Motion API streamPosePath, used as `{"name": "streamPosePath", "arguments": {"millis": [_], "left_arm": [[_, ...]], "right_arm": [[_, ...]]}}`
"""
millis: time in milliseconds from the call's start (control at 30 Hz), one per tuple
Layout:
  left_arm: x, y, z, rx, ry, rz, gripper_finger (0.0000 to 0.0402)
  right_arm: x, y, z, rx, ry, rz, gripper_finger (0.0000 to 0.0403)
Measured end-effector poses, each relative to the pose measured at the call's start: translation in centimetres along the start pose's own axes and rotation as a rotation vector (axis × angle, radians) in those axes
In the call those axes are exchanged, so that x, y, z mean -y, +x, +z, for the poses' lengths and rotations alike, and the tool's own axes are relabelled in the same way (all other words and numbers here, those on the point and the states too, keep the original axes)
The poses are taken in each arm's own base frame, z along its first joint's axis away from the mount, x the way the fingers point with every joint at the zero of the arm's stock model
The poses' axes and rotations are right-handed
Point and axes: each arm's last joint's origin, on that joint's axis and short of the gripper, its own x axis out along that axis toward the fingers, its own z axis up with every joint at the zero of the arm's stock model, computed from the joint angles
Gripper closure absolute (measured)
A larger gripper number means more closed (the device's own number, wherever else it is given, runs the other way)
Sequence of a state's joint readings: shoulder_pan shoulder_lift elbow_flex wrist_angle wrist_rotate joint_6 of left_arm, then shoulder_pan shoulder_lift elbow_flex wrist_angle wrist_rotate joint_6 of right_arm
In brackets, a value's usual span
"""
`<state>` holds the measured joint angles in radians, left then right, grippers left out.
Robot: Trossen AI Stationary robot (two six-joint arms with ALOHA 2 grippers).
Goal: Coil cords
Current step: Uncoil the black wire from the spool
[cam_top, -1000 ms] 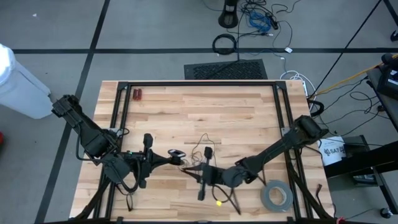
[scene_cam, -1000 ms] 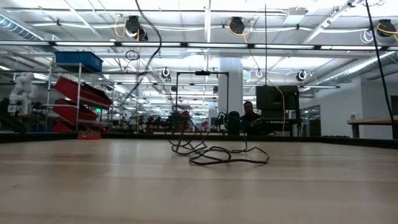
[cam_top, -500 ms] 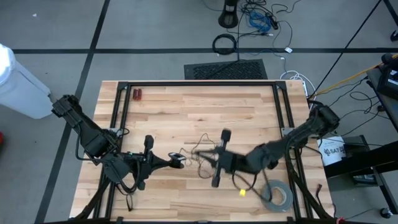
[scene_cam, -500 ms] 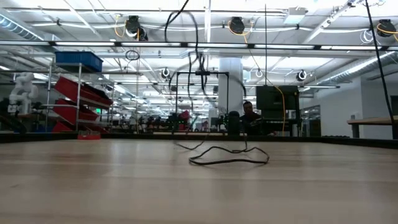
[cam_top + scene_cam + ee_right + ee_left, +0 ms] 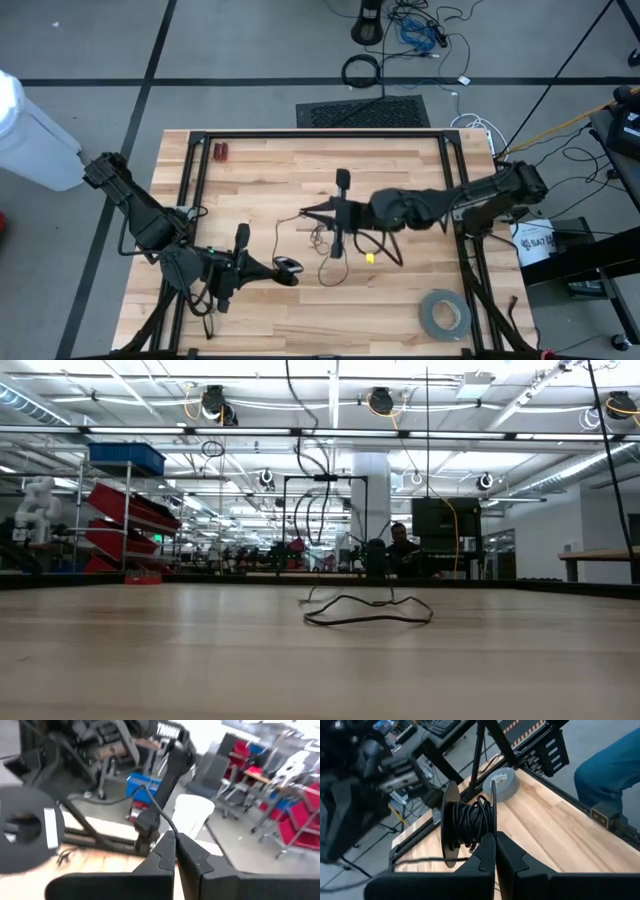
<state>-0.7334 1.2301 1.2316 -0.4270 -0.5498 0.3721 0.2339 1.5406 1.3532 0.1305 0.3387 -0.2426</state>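
Since a second ago my right arm has swung up from the near edge toward the counter's middle, dragging the cord with it, while my left arm has barely shifted.

Nearest me, my left pincer [image 5: 291, 270] is held high over the near-left part of the counter [image 5: 270, 170], its fingers [image 5: 487, 851] pressed together on the edge of a small black spool [image 5: 467, 822] wound with thin black cord. The grey tape roll [image 5: 444, 313] lies flat at the near-right corner, well apart from both arms.

Farther in, around the counter's middle, my right pincer [image 5: 312, 212] has its fingers [image 5: 169, 851] shut on the cord [image 5: 328, 240], which runs up from between the tips. Loose wiry strands trail down from there, and one flat loop rests on the wood just below, seen in the low view as a low oval [image 5: 366, 614].

At the far-left corner a small red object [image 5: 221, 152] lies near the black frame rail.
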Motion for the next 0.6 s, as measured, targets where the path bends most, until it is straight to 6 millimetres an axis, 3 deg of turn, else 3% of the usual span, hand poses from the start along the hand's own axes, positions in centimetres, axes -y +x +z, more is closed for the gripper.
{"name": "streamPosePath", "arguments": {"millis": [300, 600], "left_arm": [[0.2, 0.6, 0.3, 0.025, -0.003, 0.001, 0.0402], [0.0, 0.6, 1.3, 0.120, 0.065, 0.015, 0.0402]], "right_arm": [[2.2, 0.8, -2.8, -0.156, 0.072, 0.123, 0.0403], [1.5, 0.6, -6.5, -0.315, 0.134, 0.161, 0.0403]]}}
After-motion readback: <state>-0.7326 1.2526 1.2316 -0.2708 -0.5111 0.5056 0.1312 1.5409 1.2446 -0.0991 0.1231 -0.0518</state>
